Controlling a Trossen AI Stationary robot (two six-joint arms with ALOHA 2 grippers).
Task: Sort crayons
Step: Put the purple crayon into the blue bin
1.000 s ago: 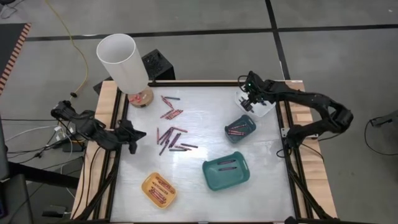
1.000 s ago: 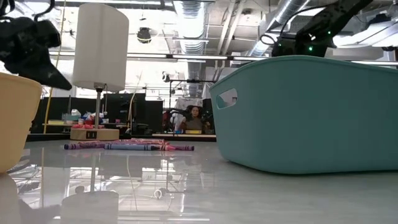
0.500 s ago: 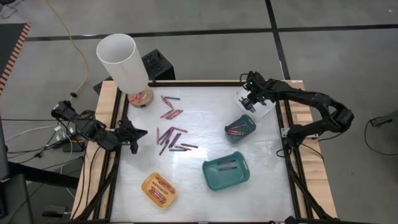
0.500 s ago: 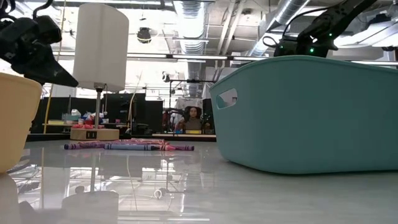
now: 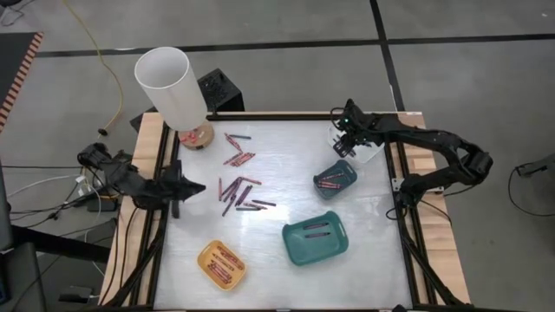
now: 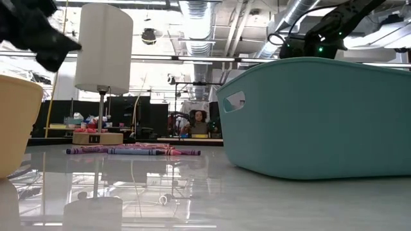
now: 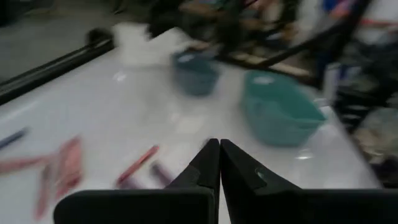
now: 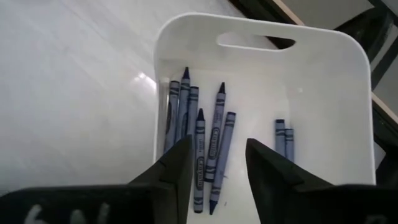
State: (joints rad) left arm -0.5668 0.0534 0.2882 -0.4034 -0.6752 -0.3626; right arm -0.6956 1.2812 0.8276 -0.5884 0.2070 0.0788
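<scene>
Upper right of the high view: right gripper [image 5: 344, 146] hangs over the white tray [image 5: 371, 154] at the table's far right corner.
Right gripper state: fingers [image 8: 175, 168] parted, nothing between them; in the right wrist view the gap looks straight down on blue-grey crayons [image 8: 208, 143] lying loose on the tray floor.
Left side of the high view: left gripper [image 5: 198, 185] sits at the table's left edge, pointing toward the loose pile [image 5: 238, 194] at frame centre.
Left gripper state: fingers pressed together in the left wrist view, holding nothing that shows.
Crayons unsorted: a scatter of red, pink and purple sticks in the middle of the table, with a smaller cluster [image 5: 238, 149] above it near the lamp [image 5: 172, 89].
Crayons sorted: red ones in the yellow tray [image 5: 221, 263] at lower left, some in the small teal tray [image 5: 335, 177], a couple in the large teal tray [image 5: 316, 238], blue-grey ones in the white tray.
Step in hand: a drop-off into the white tray looks just completed, judging by the empty, parted fingers above it.
Next move calls for: lifting clear of the tray rim, travelling to the central pile, and singling out one stick from crowded neighbours.
Task progress: partway; many crayons are not yet sorted.
</scene>
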